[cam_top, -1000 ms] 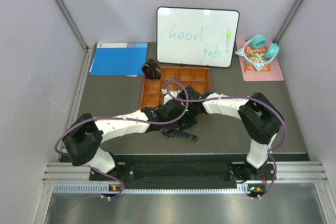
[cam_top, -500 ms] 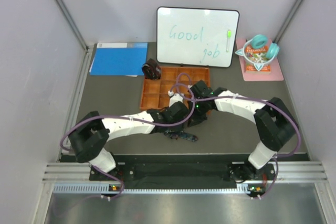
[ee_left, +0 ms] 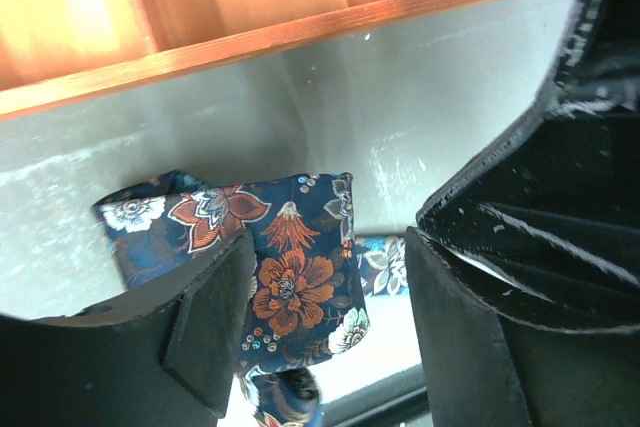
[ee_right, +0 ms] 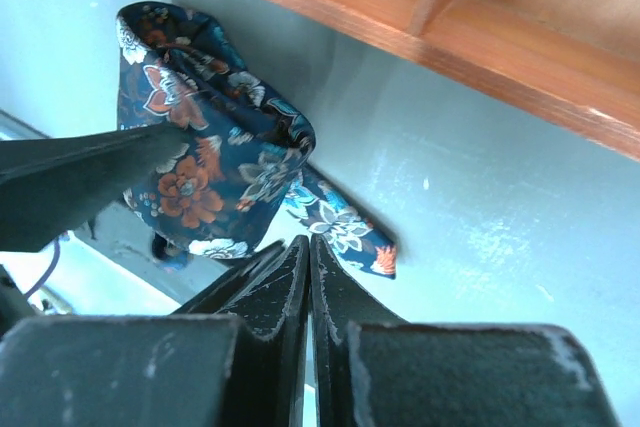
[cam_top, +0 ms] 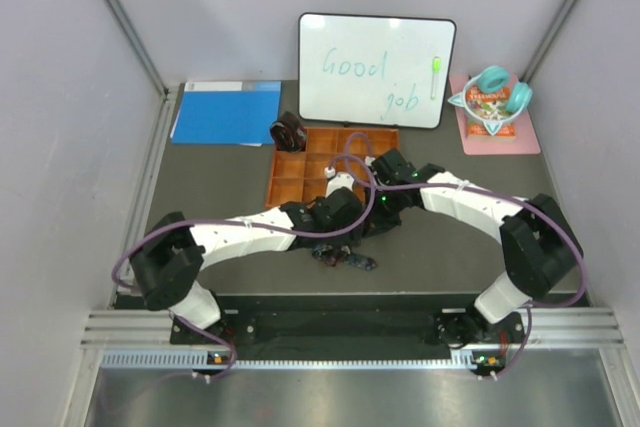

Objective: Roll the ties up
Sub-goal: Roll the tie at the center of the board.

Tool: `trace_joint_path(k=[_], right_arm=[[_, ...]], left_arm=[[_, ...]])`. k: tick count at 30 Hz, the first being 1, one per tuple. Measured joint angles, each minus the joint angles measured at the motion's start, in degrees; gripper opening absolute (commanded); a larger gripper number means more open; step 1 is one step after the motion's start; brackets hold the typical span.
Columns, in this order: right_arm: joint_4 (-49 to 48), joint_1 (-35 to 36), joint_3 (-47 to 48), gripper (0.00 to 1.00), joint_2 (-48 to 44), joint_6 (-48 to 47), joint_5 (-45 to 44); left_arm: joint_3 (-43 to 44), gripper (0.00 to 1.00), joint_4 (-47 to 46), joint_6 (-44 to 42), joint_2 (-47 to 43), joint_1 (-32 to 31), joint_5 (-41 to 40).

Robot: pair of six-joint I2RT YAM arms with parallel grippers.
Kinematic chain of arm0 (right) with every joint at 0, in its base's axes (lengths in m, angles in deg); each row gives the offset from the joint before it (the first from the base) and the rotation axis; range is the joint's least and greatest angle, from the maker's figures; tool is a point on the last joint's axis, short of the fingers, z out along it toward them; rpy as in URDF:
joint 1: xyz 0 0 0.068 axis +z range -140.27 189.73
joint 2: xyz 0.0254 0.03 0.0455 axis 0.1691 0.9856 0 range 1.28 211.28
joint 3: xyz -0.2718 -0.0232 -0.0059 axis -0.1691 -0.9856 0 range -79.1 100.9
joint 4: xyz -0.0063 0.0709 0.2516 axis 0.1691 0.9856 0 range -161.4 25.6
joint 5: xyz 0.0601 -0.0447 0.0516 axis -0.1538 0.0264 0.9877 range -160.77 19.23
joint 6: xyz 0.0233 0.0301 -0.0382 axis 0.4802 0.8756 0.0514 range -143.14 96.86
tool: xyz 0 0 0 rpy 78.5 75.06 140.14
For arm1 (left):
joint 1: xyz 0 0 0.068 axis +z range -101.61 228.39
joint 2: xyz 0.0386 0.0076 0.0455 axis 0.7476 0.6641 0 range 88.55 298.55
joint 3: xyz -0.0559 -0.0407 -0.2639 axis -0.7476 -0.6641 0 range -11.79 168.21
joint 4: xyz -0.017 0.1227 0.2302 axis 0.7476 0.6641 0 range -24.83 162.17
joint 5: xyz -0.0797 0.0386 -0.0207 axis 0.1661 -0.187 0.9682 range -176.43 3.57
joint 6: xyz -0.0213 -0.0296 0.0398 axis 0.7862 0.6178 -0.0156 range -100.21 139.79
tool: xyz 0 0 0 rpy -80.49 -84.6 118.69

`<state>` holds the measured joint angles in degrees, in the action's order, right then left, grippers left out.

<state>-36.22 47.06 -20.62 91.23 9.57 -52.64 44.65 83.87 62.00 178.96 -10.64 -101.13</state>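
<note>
Navy floral tie (ee_left: 290, 277) is seen bunched into a loose, partly folded bundle on the surface (ee_left: 400, 117), just in front of the near rim of the orange tray (ee_left: 250, 37). In the overhead view it lies at lower centre of the frame, just below where the two arms meet. In the right wrist view a short tail is seen trailing flat from the bundle toward lower right.

Left tool (ee_left: 330, 297): jaws are held apart, with the bundle seen partly between them from above. The finger at lower left of the frame overlaps the cloth's edge. Judged: the spread jaws are above the bundle and do not hold it in place.

Right tool (ee_right: 308, 257): fingers are pressed together, with only a hairline slit shown. The tips are held above the trailing tail; no cloth is seen pinched. Judged: the closed tips have been raised and drawn back, clear of the tail.

Brown-maroon tie (cam_top: 290, 132) is noted as a compact coil at the upper left corner of the tray, apparently finished.

The floral roll is judged incomplete: the bundle is slack and the tail is not taken up. Risk noted: the bundle may spring open if left loose.
</note>
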Motion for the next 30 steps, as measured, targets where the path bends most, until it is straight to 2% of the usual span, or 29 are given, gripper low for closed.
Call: trace_joint_path(k=[9, 15, 20, 30], right_arm=[[-3.1, 0.3, 0.0, 0.00, -0.2, 1.7, 4.6], [-3.4, 1.8, 0.0, 0.00, -1.9, 3.0, 5.8], [-4.7, 3.0, 0.0, 0.00, -3.4, 4.5, 6.8], [-8.9, 5.1, 0.0, 0.00, -2.7, 6.6, 8.7]], left_arm=[[-0.3, 0.76, 5.7, -0.5, -10.4, 0.4, -4.9], [-6.2, 0.78, 5.9, -0.4, -19.0, 4.4, -5.6], [-12.2, 0.79, 4.8, 0.2, -22.6, 8.8, -2.7], [-20.2, 0.80, -2.1, 3.8, -23.1, 10.6, 4.0]])
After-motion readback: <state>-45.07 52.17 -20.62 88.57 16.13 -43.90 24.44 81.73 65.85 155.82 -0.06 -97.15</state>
